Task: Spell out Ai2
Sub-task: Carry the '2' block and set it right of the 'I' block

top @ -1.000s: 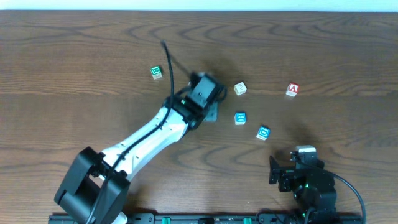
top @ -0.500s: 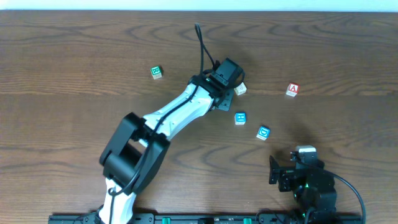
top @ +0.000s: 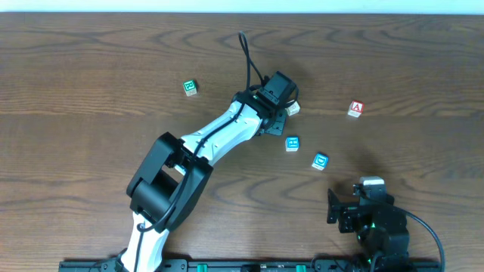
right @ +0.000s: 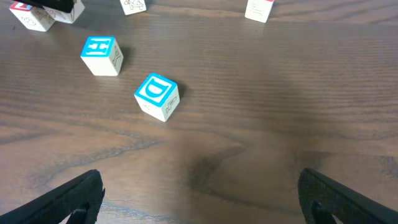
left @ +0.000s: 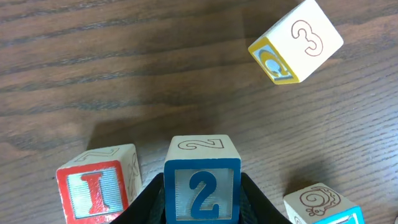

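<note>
My left gripper (top: 277,103) (left: 202,208) is shut on the blue 2 block (left: 202,180), its fingers against both sides. The red I block (left: 96,186) stands just left of it, a small gap between them. In the overhead view my wrist hides both blocks. The red A block (top: 356,109) (right: 259,9) lies apart at the right. My right gripper (top: 361,200) (right: 199,199) is open and empty near the table's front edge.
A yellow 3 block (left: 296,42) (top: 293,108) lies just beyond my left gripper. A blue H block (top: 292,143) (right: 101,55) and a blue D block (top: 321,161) (right: 157,96) lie between the arms. A green block (top: 190,88) sits at the left.
The left arm has swung up and to the right, from mid-table to beside the 3 block; it has hardly moved in the last half second. The right arm has not moved.
</note>
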